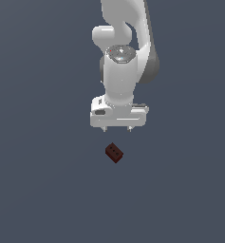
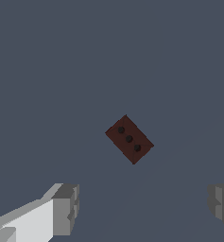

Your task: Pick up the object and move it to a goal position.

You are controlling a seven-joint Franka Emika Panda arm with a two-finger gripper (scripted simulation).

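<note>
The object (image 1: pixel 114 153) is a small dark reddish-brown block with three tiny dark holes on its upper face, lying at an angle on the flat grey surface. In the exterior view my white gripper (image 1: pixel 117 128) hangs a short way above it, apart from it, with its two short fingertips pointing down. The wrist view shows the block (image 2: pixel 129 139) lying diagonally between and beyond my two grey fingers (image 2: pixel 66 209), which stand wide apart. The gripper (image 2: pixel 144 208) is open and holds nothing.
A plain dark grey-blue surface (image 1: pixel 42 180) fills both views. The white arm (image 1: pixel 126 47) rises from the gripper toward the top of the exterior view. No other objects show.
</note>
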